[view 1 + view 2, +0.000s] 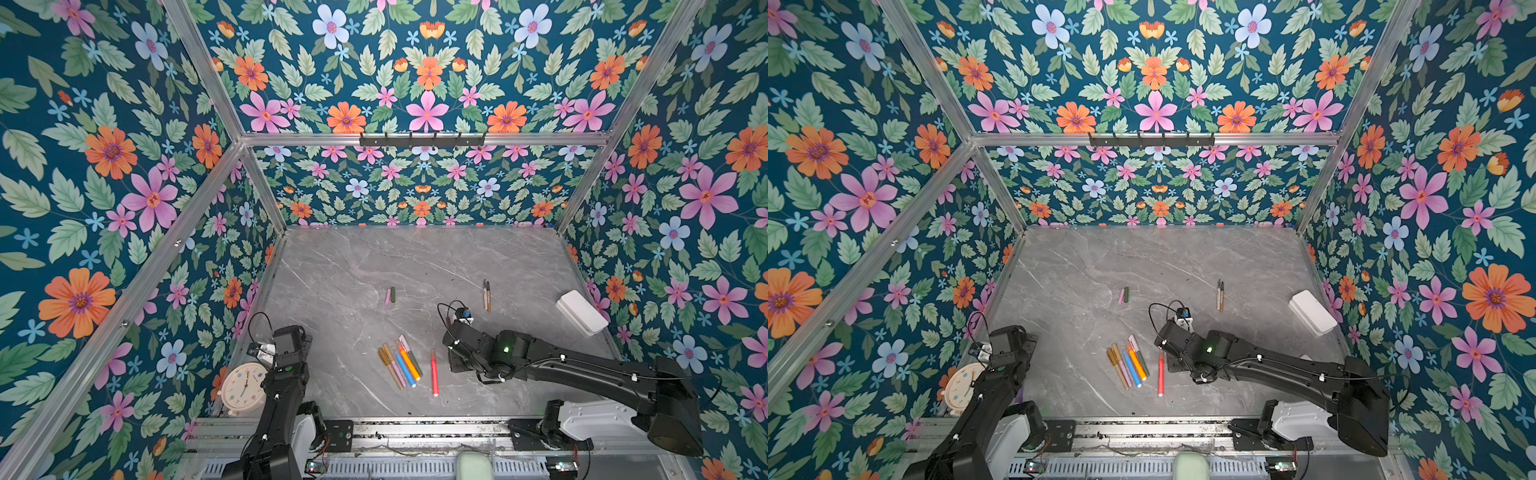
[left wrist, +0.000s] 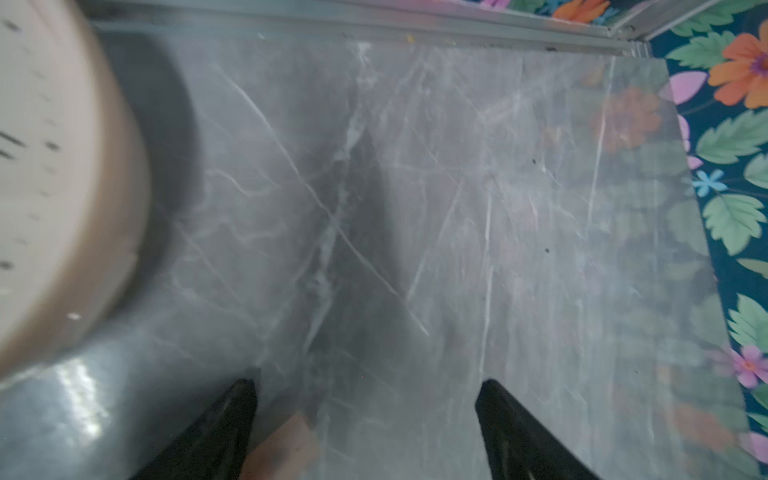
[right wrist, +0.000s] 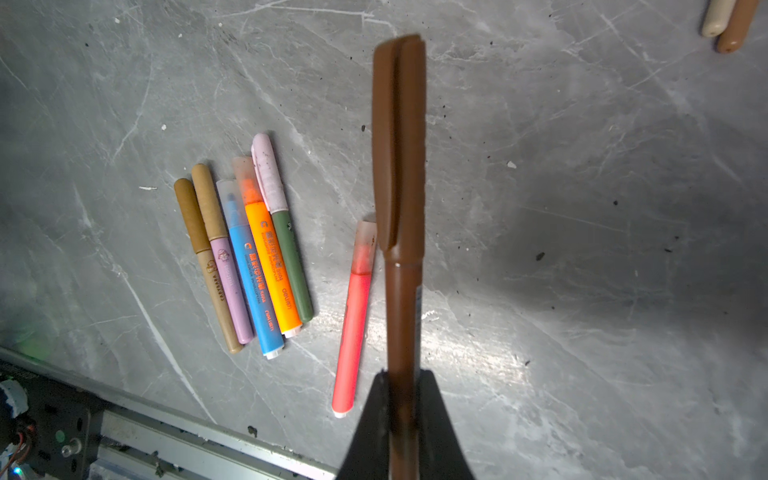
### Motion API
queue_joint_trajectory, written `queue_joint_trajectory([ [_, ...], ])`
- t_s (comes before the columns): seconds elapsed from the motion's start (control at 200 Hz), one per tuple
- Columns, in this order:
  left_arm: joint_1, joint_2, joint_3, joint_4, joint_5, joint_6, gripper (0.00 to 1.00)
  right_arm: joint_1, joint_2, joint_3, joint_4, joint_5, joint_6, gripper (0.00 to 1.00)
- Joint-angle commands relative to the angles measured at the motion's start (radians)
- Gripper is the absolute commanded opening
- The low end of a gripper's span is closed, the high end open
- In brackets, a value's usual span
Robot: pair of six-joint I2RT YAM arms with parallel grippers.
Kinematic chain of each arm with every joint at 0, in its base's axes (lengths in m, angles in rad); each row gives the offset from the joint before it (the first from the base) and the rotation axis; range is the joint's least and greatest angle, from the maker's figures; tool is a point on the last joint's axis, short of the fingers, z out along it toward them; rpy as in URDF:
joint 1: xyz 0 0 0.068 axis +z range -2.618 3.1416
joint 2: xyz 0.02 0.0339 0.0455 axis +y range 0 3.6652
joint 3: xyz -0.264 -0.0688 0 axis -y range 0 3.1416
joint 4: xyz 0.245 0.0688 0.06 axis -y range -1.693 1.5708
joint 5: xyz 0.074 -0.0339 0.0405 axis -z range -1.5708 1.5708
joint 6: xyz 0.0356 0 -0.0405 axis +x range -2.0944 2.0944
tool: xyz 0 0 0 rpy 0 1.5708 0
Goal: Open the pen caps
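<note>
Right gripper [image 3: 401, 384]: clamped on brown pen [image 3: 402, 307], brown cap [image 3: 398, 141] on, held above surface [image 1: 374, 257].
Left gripper [image 2: 370, 399]: jaws apart, near front-left corner beside alarm clock [image 1: 243, 388].
Five capped pens [image 1: 401, 361]: side by side, touching, near middle of front edge.
Red pen [image 1: 434, 372]: capped, just right of cluster.
Pink cap [image 1: 388, 296], green cap [image 1: 393, 294]: loose, side by side, surface centre.
Beige and brown pens [image 1: 486, 296]: side by side, further right.
White box [image 1: 582, 311]: right edge.
</note>
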Motion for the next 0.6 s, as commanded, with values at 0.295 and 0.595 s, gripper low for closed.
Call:
queue_joint_trajectory([
  [0.295, -0.030, -0.043, 0.078, -0.540, 0.087, -0.078, 0.86, 0.000, -0.011, -0.017, 0.021, 0.001, 0.000, 0.00],
  [0.595, -0.030, 0.016, 0.166, -0.624, -0.040, -0.009, 1.00, -0.002, -0.046, -0.046, 0.016, 0.006, 0.014, 0.00],
])
